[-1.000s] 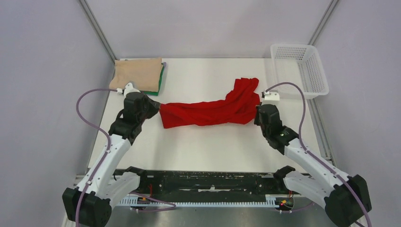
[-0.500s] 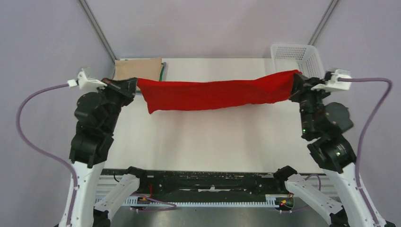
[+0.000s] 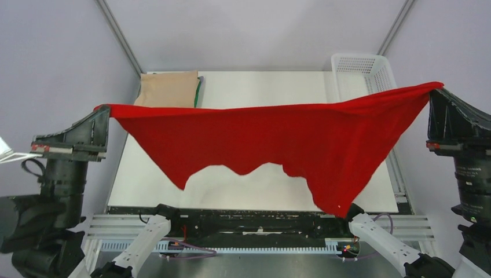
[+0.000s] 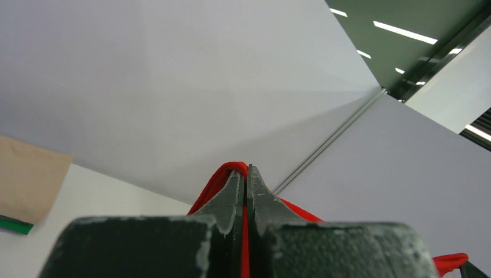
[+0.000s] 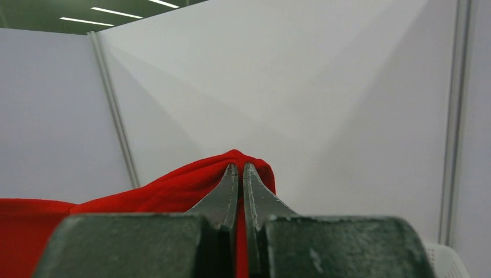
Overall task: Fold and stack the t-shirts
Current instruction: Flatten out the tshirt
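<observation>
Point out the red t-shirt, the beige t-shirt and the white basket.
red t-shirt [image 3: 278, 136], top view, middle of the spread cloth.
beige t-shirt [image 3: 168, 88], top view, centre of its folded top.
white basket [image 3: 356, 56], top view, far rim.

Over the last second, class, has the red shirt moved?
Yes. The red shirt rose off the table and spread wide; its right corner now sits right of the basket.

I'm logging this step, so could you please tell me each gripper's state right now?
Left gripper: closed on the red t-shirt.
Right gripper: closed on the red t-shirt too.
</observation>
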Motion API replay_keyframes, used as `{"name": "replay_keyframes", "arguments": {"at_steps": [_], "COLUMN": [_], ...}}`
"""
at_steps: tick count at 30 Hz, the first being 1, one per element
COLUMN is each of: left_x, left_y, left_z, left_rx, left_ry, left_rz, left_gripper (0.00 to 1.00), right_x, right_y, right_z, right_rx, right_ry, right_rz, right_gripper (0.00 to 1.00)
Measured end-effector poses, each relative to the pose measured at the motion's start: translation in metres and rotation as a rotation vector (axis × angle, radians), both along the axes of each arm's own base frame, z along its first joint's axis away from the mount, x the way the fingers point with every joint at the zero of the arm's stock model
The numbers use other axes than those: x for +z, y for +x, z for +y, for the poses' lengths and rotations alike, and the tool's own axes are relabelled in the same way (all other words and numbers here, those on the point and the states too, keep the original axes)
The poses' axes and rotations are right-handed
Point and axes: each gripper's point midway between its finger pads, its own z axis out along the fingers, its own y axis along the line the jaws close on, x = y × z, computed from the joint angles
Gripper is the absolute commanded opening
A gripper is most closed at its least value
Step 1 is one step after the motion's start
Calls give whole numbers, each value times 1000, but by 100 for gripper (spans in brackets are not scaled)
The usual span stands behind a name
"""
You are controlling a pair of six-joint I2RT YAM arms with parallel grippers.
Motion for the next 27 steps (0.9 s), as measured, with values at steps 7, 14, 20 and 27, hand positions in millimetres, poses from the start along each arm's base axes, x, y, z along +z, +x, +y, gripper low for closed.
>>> {"name": "replay_keyframes", "arguments": {"at_steps": [7, 14, 20, 27], "left_x": [1, -30, -122, -289], "left_y": [-30, 4, 98, 205], "left_z": [7, -1, -6, -4], "left_rx": [-4, 1, 105, 273], "left_ry": [0, 24, 71, 209], "left_rz": [-40, 60, 339, 769], "left_gripper": [2, 2, 2, 2], "right_x": [3, -28, -104, -262], "right_y": [-33, -2, 85, 194], "right_z": [17, 19, 18, 21], "right_rx": [143, 78, -140, -457], "right_ry": [-81, -100, -121, -255], "right_rz": [-63, 29, 277, 651], "right_gripper": [0, 0, 0, 0]}}
